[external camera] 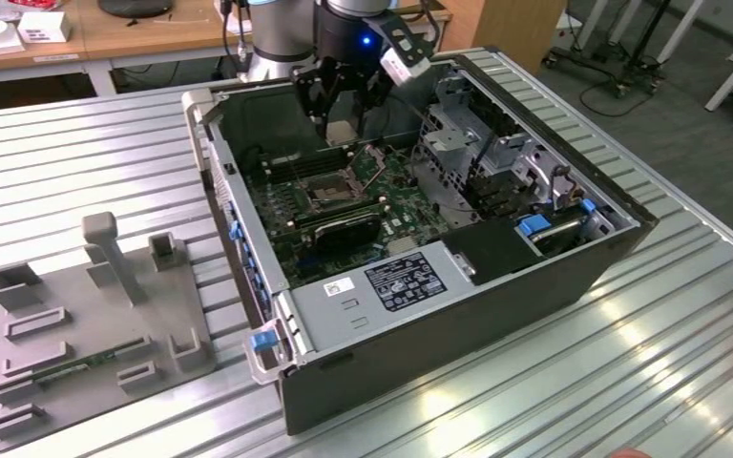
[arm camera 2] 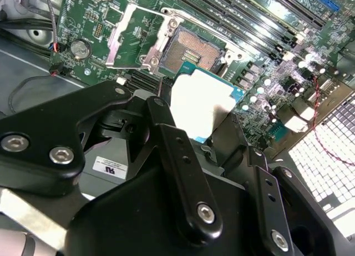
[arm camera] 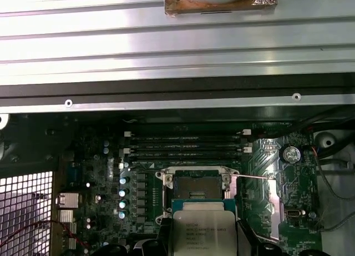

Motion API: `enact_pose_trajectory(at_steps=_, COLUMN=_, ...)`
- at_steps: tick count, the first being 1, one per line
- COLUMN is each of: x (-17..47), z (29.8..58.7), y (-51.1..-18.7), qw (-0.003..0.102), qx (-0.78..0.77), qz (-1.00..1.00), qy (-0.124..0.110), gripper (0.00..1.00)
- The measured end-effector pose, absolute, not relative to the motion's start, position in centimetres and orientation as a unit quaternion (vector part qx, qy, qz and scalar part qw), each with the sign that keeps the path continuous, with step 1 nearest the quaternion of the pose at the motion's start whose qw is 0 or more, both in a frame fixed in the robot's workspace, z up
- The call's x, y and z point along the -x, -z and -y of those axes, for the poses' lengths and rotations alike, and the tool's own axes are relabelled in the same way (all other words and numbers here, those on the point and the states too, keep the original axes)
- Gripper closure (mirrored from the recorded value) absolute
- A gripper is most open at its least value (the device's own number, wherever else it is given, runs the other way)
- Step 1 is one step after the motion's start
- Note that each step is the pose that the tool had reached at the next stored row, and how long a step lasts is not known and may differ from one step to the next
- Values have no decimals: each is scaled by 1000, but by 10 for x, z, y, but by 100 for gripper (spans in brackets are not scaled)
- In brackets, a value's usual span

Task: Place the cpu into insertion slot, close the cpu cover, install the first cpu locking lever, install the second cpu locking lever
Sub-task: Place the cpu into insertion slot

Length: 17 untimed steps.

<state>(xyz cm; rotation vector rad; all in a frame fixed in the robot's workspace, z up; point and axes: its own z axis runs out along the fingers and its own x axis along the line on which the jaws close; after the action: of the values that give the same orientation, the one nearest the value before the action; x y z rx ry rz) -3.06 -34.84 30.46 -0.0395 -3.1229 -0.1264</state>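
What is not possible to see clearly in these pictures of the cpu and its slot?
The cpu: one edge is cut off by the frame in the first wrist view; the jaws cover two sides.
Its face: washed out by glare in the second wrist view.
The insertion slot: one side partly hidden behind the cpu there.

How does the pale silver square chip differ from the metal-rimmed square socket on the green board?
The pale silver square chip is held by the gripper; the metal-rimmed square socket sits on the board. The chip's face is bright, the socket's centre dark. Both are square.
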Motion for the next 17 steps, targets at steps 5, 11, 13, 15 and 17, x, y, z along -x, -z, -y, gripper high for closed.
enact_pose_trajectory(at_steps=5, x=31, z=348, y=-299, qw=8, qx=13, qz=999, qy=40, gripper=46)
enact_pose_trajectory(at_steps=11, x=32, z=348, y=-288, qw=8, qx=13, qz=999, qy=40, gripper=46)
enact_pose_trajectory(at_steps=13, x=32, z=348, y=-284, qw=8, qx=13, qz=999, qy=40, gripper=46)
enact_pose_trajectory(at_steps=15, x=33, z=348, y=-280, qw=8, qx=13, qz=999, qy=40, gripper=46)
enact_pose_trajectory(at_steps=17, x=34, z=348, y=-277, qw=8, qx=13, qz=999, qy=40, gripper=46)
